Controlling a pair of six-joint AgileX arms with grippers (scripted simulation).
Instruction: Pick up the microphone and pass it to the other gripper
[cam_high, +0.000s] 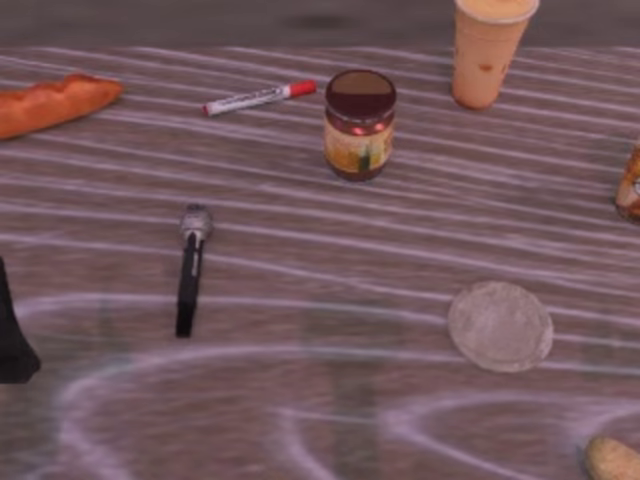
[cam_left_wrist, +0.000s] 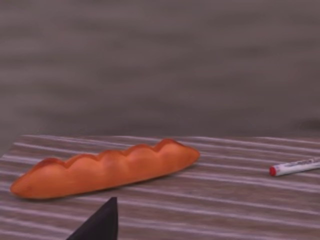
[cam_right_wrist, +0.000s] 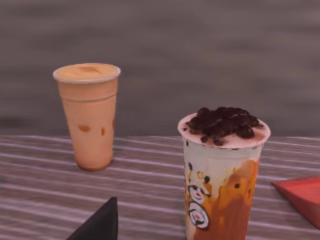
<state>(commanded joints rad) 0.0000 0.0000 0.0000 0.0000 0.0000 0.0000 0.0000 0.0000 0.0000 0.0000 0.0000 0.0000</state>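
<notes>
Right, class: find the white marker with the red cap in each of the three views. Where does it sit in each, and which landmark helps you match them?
Top view: the marker lies at the far side of the table, between the bread and the jar.
Left wrist view: at the picture's edge, red cap towards the bread.
Right wrist view: not in it.
Shared landmark: the bread, in the top and left wrist views.

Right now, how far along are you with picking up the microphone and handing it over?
Nothing is done yet. The microphone lies flat on the table, left of centre, head toward the marker, with no gripper on it. The left arm sits at the left edge; the right arm is out of the top view. The grasp, lift and handover all remain.
</notes>
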